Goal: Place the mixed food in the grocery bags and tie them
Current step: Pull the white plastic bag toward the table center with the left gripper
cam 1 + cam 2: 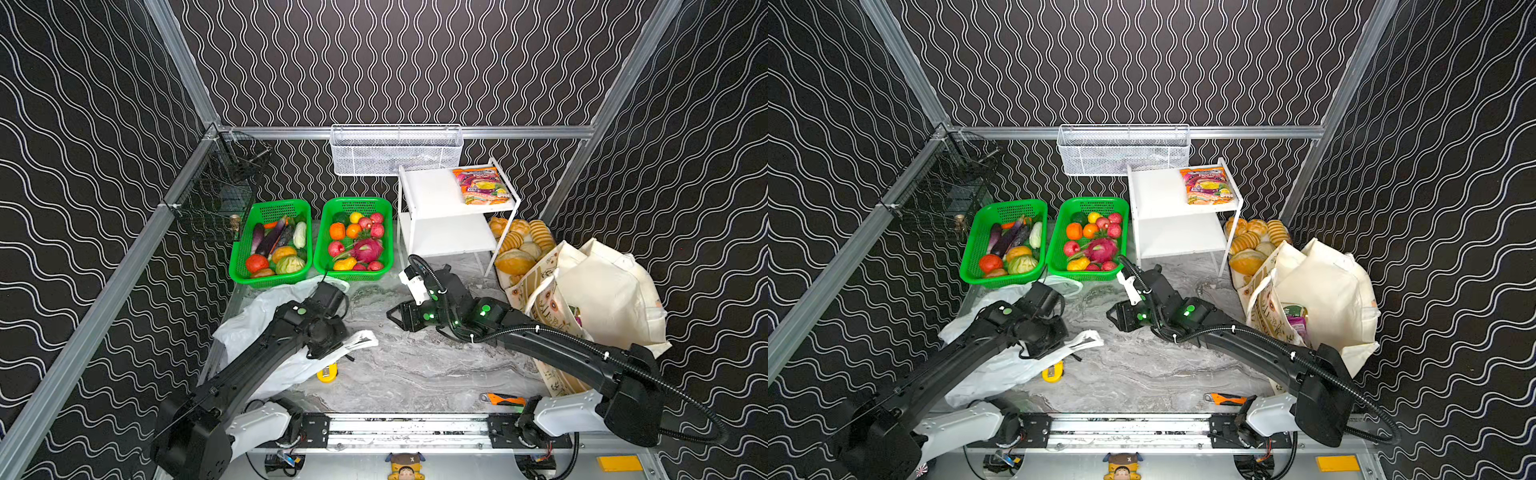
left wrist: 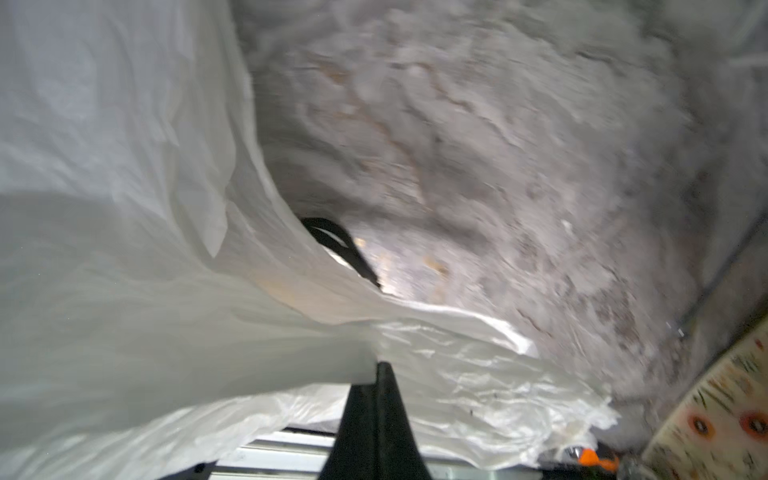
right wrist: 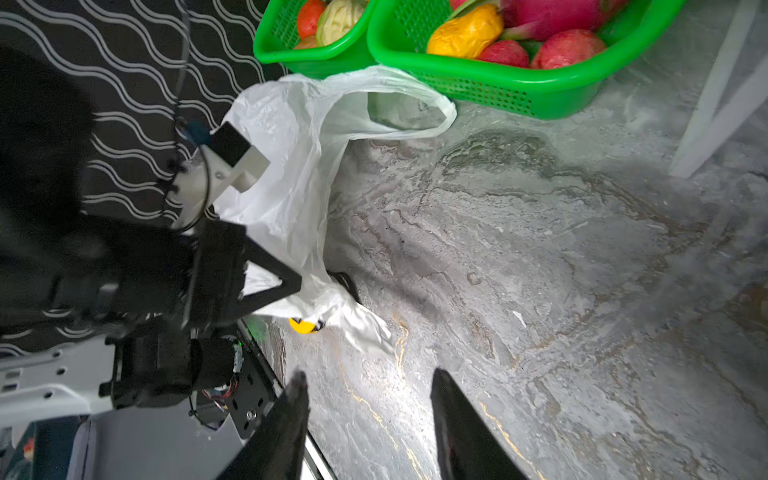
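Observation:
The thin white plastic grocery bag (image 1: 249, 324) lies crumpled at the left of the marble table. My left gripper (image 2: 378, 369) is shut on its film near one handle (image 1: 361, 338). The other handle loop (image 3: 411, 116) rests against a green basket. At the right, the cream cloth tote (image 1: 602, 291) stands open, with a green can (image 1: 1292, 311) and a purple packet (image 1: 1300, 328) inside. My right gripper (image 3: 368, 374) hovers open over bare table at the middle (image 1: 392, 318), holding nothing. Toy fruits, among them a pink dragon fruit (image 1: 368, 249), fill the right green basket.
Two green baskets (image 1: 270, 283) (image 1: 353, 276) stand at the back, vegetables in the left one. A white shelf (image 1: 432, 195) carries a colourful snack packet (image 1: 482, 185). Bread loaves (image 1: 519, 245) lie behind the tote. A yellow object (image 1: 327, 371) and an orange-handled tool (image 1: 503, 400) sit near the front rail.

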`<state>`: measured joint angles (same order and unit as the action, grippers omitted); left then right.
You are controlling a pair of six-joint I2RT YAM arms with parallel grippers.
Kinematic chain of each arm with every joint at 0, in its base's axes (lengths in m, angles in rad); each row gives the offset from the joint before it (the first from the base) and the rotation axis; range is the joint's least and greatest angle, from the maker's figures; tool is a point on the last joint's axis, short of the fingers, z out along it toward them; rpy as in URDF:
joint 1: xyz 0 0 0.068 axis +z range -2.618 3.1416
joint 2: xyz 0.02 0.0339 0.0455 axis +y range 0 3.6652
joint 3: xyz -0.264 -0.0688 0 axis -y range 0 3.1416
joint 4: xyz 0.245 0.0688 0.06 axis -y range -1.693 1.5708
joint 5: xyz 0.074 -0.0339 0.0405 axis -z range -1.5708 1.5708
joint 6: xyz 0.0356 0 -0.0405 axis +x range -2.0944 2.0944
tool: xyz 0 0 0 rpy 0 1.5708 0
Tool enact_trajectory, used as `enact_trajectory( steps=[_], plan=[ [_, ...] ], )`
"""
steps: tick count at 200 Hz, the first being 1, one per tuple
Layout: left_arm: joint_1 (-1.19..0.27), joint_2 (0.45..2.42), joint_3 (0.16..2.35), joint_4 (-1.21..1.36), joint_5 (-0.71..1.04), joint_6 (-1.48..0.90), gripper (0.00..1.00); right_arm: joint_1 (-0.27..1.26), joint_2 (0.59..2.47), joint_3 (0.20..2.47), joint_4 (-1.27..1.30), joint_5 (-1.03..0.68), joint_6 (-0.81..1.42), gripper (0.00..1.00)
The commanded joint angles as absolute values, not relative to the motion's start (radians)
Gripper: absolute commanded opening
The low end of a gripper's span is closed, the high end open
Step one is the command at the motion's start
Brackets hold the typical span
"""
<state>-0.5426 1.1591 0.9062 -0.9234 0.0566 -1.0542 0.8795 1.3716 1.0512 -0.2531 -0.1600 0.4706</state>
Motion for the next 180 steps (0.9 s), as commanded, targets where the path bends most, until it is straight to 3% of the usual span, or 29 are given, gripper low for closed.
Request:
enact_trajectory(
  steps=[1,21,27,35,43,55,73,90,114,149,180],
  plan=[
    [-0.642,1.211,1.006,-0.983,0.035,-1.018,0.00,0.823,1.349,1.005,-0.186,-0.204,0.586,0.49],
    [-0.726,1.269,1.075,-1.014,0.040,-0.953,0.00,0.787,1.303,0.902,-0.105,-0.225,0.628,0.48],
    [-0.740,1.282,1.096,-1.037,0.024,-0.937,0.05,0.784,1.290,0.883,-0.094,-0.222,0.633,0.48],
    [-0.756,1.293,1.127,-1.075,-0.016,-0.917,0.15,0.783,1.277,0.867,-0.083,-0.223,0.631,0.48],
    [-0.763,1.298,1.160,-1.121,-0.078,-0.901,0.33,0.782,1.271,0.855,-0.077,-0.231,0.624,0.48],
    [-0.762,1.303,1.209,-1.186,-0.189,-0.881,0.47,0.783,1.271,0.849,-0.078,-0.247,0.614,0.48],
    [-0.757,1.316,1.253,-1.233,-0.350,-0.836,0.79,0.782,1.283,0.847,-0.088,-0.266,0.610,0.48],
    [-0.735,1.360,1.291,-1.239,-0.438,-0.775,0.96,0.782,1.295,0.852,-0.088,-0.281,0.607,0.48],
    [-0.674,1.462,1.312,-1.180,-0.402,-0.641,0.96,0.784,1.311,0.861,-0.074,-0.298,0.610,0.48],
    [-0.663,1.598,1.305,-1.079,-0.326,-0.547,0.89,0.784,1.318,0.846,-0.036,-0.303,0.644,0.48],
    [-0.664,1.717,1.293,-1.053,-0.363,-0.530,0.82,0.783,1.304,0.812,0.003,-0.298,0.684,0.48]
  ],
)
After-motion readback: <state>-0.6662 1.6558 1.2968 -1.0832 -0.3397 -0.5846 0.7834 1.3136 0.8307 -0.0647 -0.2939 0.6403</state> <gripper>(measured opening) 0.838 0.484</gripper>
